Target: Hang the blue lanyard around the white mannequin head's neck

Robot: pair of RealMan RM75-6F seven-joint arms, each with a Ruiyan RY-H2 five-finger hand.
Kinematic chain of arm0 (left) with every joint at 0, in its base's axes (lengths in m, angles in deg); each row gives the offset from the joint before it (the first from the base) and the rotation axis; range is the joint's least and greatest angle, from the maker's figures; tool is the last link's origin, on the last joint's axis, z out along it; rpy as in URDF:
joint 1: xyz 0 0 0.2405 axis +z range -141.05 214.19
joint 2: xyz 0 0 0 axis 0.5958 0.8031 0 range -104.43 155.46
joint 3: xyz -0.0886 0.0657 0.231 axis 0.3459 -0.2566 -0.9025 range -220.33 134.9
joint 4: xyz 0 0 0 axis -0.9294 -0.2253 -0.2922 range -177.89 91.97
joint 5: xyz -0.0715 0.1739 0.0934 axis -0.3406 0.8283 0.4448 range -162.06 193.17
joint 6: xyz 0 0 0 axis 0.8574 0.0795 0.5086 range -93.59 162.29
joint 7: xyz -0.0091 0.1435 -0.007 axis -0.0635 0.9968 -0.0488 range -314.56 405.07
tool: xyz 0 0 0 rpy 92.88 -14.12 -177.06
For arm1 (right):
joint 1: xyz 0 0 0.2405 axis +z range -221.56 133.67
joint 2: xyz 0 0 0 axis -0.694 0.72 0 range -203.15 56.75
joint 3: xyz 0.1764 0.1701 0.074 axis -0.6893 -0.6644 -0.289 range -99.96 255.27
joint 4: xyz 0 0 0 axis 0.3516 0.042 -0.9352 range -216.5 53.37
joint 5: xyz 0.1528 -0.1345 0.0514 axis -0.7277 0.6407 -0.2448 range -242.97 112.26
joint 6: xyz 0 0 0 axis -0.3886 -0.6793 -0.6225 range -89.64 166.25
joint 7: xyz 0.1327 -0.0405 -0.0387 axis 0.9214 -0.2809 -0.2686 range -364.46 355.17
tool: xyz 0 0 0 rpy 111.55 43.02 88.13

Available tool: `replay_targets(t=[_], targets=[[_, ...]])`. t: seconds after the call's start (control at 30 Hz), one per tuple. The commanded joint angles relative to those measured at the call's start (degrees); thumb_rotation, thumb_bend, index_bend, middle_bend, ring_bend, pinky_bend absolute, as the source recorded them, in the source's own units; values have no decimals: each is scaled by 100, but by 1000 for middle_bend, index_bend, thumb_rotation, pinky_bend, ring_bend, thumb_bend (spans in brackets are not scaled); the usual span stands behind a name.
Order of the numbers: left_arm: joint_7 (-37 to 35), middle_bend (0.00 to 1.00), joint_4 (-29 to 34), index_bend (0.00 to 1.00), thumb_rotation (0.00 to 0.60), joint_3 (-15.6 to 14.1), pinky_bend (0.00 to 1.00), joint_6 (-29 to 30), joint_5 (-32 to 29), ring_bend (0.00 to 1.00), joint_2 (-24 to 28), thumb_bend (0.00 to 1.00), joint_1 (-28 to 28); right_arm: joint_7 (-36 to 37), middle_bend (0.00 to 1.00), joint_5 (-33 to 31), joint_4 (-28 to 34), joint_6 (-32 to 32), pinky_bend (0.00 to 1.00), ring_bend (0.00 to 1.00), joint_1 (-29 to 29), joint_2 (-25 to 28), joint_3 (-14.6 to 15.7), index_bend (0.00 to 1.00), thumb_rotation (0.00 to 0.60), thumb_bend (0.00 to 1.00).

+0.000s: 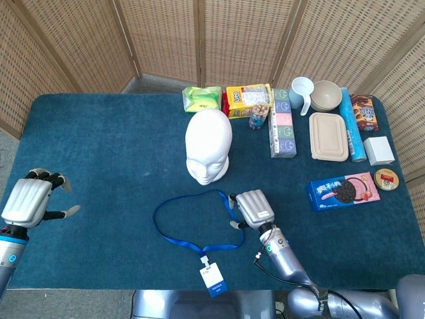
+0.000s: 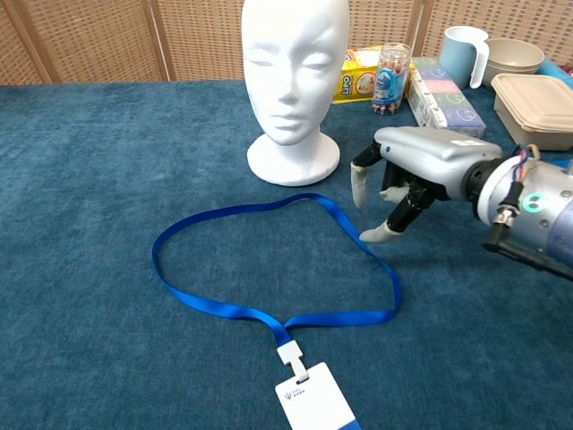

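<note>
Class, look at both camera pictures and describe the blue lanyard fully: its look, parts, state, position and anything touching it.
The blue lanyard is a flat, glossy ribbon lying slack in an open, uneven loop on the dark blue cloth of the table, in front of the white mannequin head and apart from it. Its two ends meet at a white clip holding a white badge card with a blue lower edge. The right hand hovers open at the loop's right side; whether a fingertip touches the ribbon is unclear.

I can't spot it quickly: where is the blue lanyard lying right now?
The blue lanyard lies looped flat on the table in front of the white mannequin head, and the right hand is just at its right edge.
</note>
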Motion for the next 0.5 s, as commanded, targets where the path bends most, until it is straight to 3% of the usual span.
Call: replay_targets(t=[0.03, 0.5], targets=[[5, 486, -15, 517, 471, 5, 267, -6, -18, 415, -9, 107, -17, -145, 1000, -197, -178, 36, 1000, 1000, 140, -179, -24, 499, 537, 198], [32, 486, -78, 517, 471, -2, 267, -98, -113, 415, -65, 106, -119, -571, 1000, -720, -608, -160, 1000, 1000, 444, -595, -71, 499, 538, 198]])
